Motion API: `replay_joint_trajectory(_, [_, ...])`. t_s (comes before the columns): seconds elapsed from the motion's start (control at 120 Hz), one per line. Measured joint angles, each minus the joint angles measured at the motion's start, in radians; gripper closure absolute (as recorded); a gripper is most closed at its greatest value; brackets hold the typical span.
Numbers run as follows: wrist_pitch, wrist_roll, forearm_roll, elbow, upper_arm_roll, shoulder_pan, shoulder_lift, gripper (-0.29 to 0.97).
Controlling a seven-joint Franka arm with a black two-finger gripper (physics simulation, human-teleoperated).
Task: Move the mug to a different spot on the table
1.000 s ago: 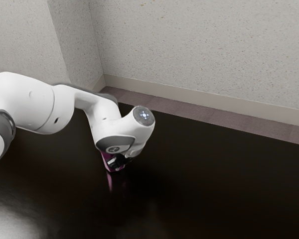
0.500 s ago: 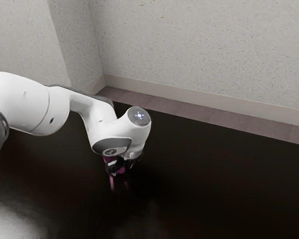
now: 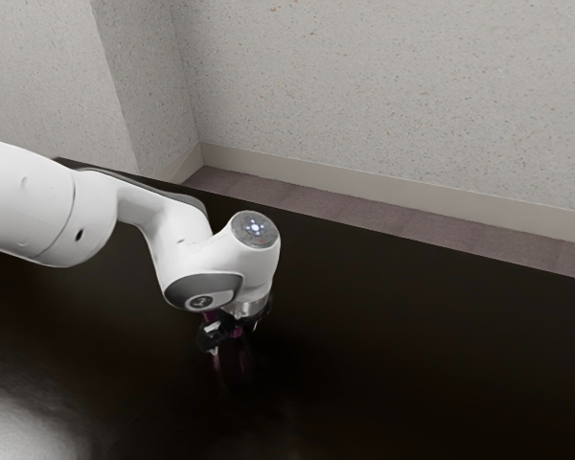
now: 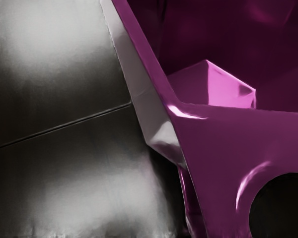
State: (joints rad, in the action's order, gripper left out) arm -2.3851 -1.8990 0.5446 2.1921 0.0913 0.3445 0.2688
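Hand (image 3: pixel 222 335) clamps the mug (image 4: pixel 223 148), close to the tabletop (image 3: pixel 412 335); that glossy wall may slip if the swing comes too quick.

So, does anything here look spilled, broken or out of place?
Nothing stands out. The magenta mug is right under the claw, with no visible damage or spill on the dark table.

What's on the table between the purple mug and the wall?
Nothing: in the exterior view the table beyond the mug is bare, then floor meets the wall.
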Motion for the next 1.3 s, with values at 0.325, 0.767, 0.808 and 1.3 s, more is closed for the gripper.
replay_joint_trajectory(0.325, [-0.002,-0.073,-0.007,0.053,-0.041,0.002,-0.09,0.01])
replay_joint_trajectory(0.767, [0.017,-0.167,-0.009,0.041,-0.095,0.044,-0.239,0.0])
replay_joint_trajectory(0.808, [0.02,-0.159,-0.017,0.032,-0.085,0.059,-0.254,0.0])
replay_joint_trajectory(1.3, [0.256,0.695,-0.374,-0.313,0.204,0.265,-0.234,0.0])
